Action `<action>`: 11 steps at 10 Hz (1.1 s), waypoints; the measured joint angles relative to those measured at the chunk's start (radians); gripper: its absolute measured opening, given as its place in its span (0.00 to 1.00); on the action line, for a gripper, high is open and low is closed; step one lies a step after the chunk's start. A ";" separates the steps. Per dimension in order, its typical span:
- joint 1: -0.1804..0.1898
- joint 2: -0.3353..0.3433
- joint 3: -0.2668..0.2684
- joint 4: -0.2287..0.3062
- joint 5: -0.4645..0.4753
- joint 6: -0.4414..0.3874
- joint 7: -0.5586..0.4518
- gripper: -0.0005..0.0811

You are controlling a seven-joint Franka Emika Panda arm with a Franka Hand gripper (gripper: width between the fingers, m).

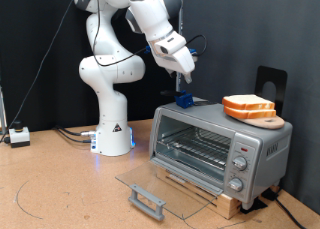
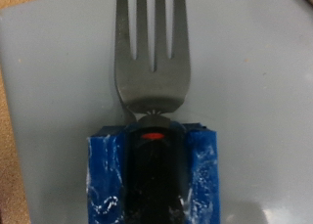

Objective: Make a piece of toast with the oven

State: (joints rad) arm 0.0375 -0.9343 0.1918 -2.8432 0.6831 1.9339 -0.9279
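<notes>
The silver-grey oven (image 1: 262, 141) stands at the exterior view's right with its glass door (image 1: 160, 189) folded down open and the wire rack showing. Two slices of toast (image 1: 248, 107) lie stacked on a round wooden board on the oven's top, to the right. My gripper (image 1: 184, 81) hangs just above the oven top's left end, over a blue-wrapped block (image 1: 187, 99). The wrist view shows a metal fork (image 2: 150, 58) with a black, blue-wrapped handle (image 2: 108, 175) right below the camera, over the grey oven top (image 2: 254, 107). My fingers do not show there.
The white robot base (image 1: 112, 129) stands to the left of the oven on the brown table. A small white box (image 1: 18, 137) with cables sits at the far left. A black stand (image 1: 270, 84) rises behind the toast. The oven rests on a wooden block.
</notes>
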 joint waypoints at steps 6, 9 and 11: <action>0.016 0.078 0.048 -0.012 0.015 0.012 -0.050 1.00; 0.016 0.098 0.086 -0.027 0.016 0.053 -0.050 1.00; 0.016 0.125 0.100 -0.031 0.027 0.070 -0.051 1.00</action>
State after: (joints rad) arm 0.0533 -0.8090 0.2918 -2.8746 0.7105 2.0039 -0.9793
